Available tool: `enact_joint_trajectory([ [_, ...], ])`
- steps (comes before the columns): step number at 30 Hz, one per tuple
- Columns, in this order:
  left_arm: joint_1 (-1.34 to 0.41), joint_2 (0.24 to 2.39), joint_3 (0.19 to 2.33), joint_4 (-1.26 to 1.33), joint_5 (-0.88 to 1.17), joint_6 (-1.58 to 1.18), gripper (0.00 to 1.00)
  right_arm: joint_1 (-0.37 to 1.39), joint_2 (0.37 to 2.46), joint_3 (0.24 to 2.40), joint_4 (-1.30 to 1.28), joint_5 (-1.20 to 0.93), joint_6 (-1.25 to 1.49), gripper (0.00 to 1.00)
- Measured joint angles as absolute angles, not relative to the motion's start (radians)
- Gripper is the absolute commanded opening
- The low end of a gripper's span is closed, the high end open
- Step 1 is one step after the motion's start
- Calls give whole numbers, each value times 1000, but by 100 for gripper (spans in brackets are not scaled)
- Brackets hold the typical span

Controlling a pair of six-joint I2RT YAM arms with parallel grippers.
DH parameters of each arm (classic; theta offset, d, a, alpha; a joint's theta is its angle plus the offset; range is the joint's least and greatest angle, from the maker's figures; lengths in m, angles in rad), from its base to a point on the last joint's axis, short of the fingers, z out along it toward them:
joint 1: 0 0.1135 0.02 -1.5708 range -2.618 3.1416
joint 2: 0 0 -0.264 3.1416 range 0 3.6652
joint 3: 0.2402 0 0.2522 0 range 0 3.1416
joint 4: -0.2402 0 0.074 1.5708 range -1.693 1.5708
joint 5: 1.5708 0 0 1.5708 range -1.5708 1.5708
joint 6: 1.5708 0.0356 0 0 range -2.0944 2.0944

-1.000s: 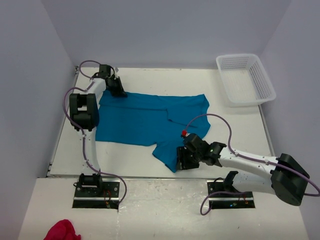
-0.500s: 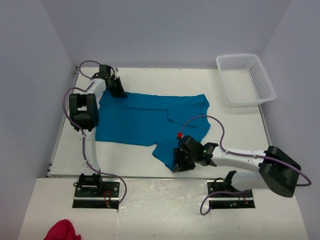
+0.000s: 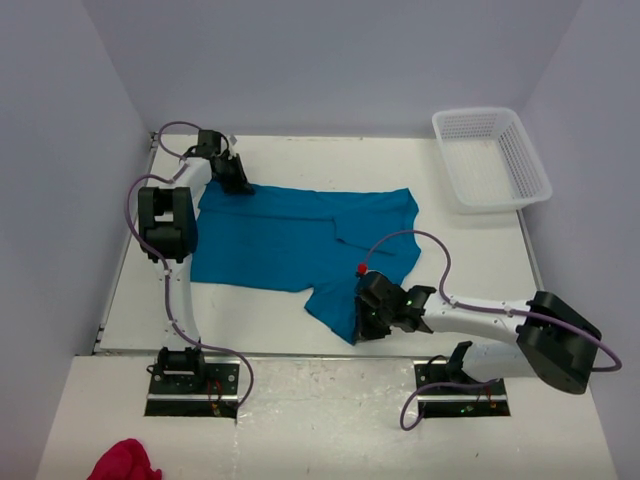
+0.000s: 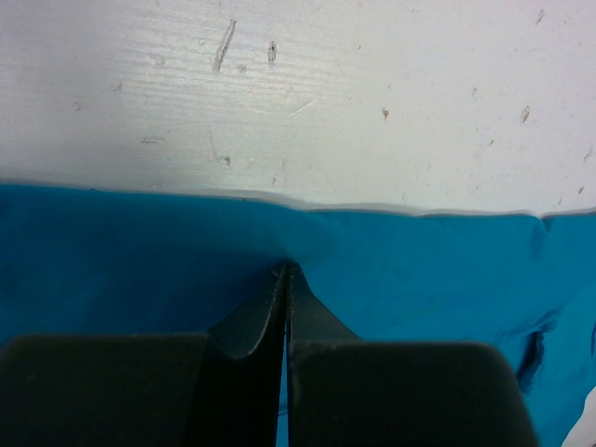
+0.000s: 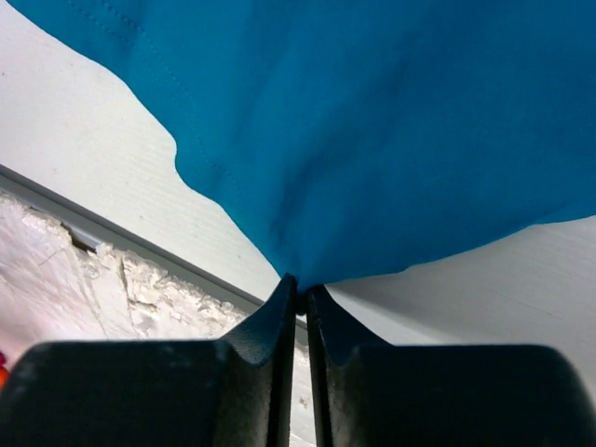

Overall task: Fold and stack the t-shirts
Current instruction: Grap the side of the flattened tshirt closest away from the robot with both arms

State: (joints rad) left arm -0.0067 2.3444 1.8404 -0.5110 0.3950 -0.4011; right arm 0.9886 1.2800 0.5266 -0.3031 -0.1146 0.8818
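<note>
Both pincers are closed narrow on the t-shirt (image 3: 290, 235). The left pincer (image 4: 285, 275) nips its far edge, with cloth spreading to either side of the tips and bare table (image 4: 372, 93) just ahead. The right pincer (image 5: 300, 284) clamps the near corner, and the cloth fans out ahead of its tips.

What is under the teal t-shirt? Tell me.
Only the white table shows, around the edges of the t-shirt. Whatever lies beneath the spread fabric is covered. The left claw pinches its far edge, the right claw its near corner.
</note>
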Motion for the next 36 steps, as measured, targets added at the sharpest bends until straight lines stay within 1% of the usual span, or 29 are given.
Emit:
enact_joint_trajectory([
  [1, -7, 2344, 1839, -509, 396, -401, 0, 989, 1275, 525, -307, -106, 887, 0],
  [4, -7, 2341, 1834, -507, 398, -401, 0, 995, 1229, 517, -341, -73, 906, 0],
  [10, -7, 2333, 1818, -492, 398, -402, 0, 998, 1051, 493, -432, -8, 952, 0],
  [12, -7, 2321, 1797, -482, 398, -405, 8, 1000, 1000, 484, -450, 3, 961, 0],
  [13, -7, 2305, 1771, -473, 397, -410, 22, 1001, 980, 479, -458, 7, 964, 0],
  [16, -14, 2251, 1710, -478, 371, -418, 36, 1001, 960, 465, -471, 10, 970, 0],
  [17, -17, 2238, 1701, -484, 360, -422, 42, 1001, 958, 460, -477, 10, 971, 0],
  [20, -44, 2166, 1683, -531, 263, -430, 47, 1001, 946, 448, -495, 13, 974, 0],
  [23, -83, 2057, 1675, -598, 107, -439, 48, 1001, 927, 448, -506, 19, 974, 0],
  [25, -112, 1945, 1638, -636, -2, -460, 46, 1001, 922, 448, -509, 25, 970, 0],
  [26, -126, 1872, 1600, -654, -40, -473, 38, 1001, 923, 448, -510, 31, 968, 0],
  [28, -144, 1721, 1497, -678, -106, -512, 31, 1001, 925, 448, -510, 36, 958, 0],
  [31, -142, 1504, 1311, -726, -177, -569, 31, 1001, 933, 448, -501, 35, 945, 0],
  [33, -133, 1399, 1211, -782, -231, -612, 33, 1002, 938, 448, -484, 31, 936, 0],
  [36, -121, 1342, 1142, -864, -329, -662, 34, 1002, 946, 448, -451, 22, 912, 0],
])
